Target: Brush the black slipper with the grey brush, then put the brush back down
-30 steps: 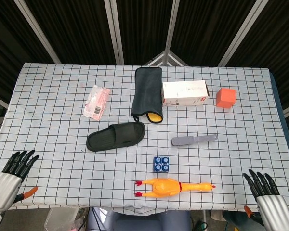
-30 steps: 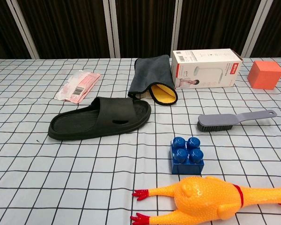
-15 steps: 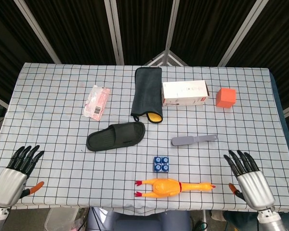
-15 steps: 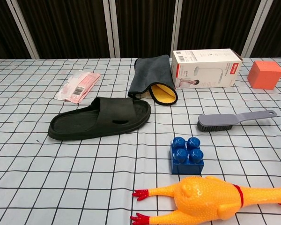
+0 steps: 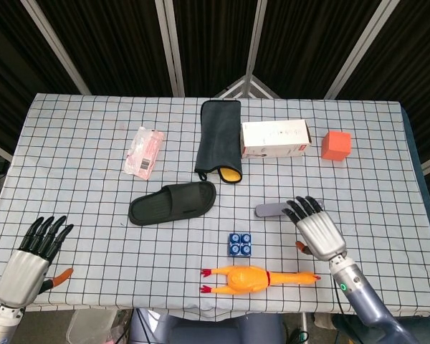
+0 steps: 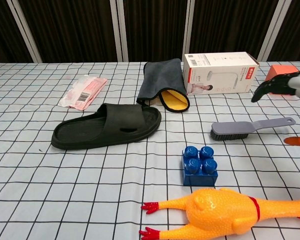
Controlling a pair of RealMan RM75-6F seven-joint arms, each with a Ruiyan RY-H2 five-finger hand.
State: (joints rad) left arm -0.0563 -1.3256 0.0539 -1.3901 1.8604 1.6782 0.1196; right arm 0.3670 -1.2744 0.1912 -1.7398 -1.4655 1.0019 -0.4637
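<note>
The black slipper [image 5: 173,202] [image 6: 106,125] lies sole-down near the table's middle, toe to the right. To its right lies the grey brush [image 6: 250,127], bristles down, handle pointing right; in the head view only its head end [image 5: 269,211] shows. My right hand [image 5: 317,227] hovers over the brush handle with fingers spread, holding nothing; its fingertips [image 6: 270,87] enter the chest view at the right edge, above the handle. My left hand [image 5: 36,254] is open at the table's front left corner, far from both objects.
A blue block [image 5: 240,244] and a yellow rubber chicken [image 5: 258,278] lie in front of the brush. A dark towel [image 5: 220,137], white box [image 5: 275,138], orange cube [image 5: 336,145] and pink packet [image 5: 144,150] sit further back.
My right hand has sunk slightly and moved from the front right corner forward-left over the brush handle. The left hand has crept slightly forward. The objects have not moved.
</note>
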